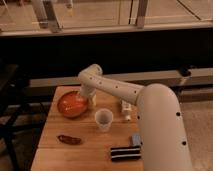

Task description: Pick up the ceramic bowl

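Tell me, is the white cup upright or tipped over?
Upright: the white cup stands on its base, mouth facing up. The hand is at the rim of the ceramic bowl, apart from the cup.

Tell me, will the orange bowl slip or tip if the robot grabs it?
Its glossy inside suggests the bowl may be slippery. It looks wide and shallow, so it probably won't tip. The gripper hangs at its rim.

Gripper (91, 100): at bowl's (71, 105) right rim, centre-left. Obstacles: cup (103, 120) just lower right, bottle (126, 111) beyond. Free: table's (50, 157) lower-left corner.
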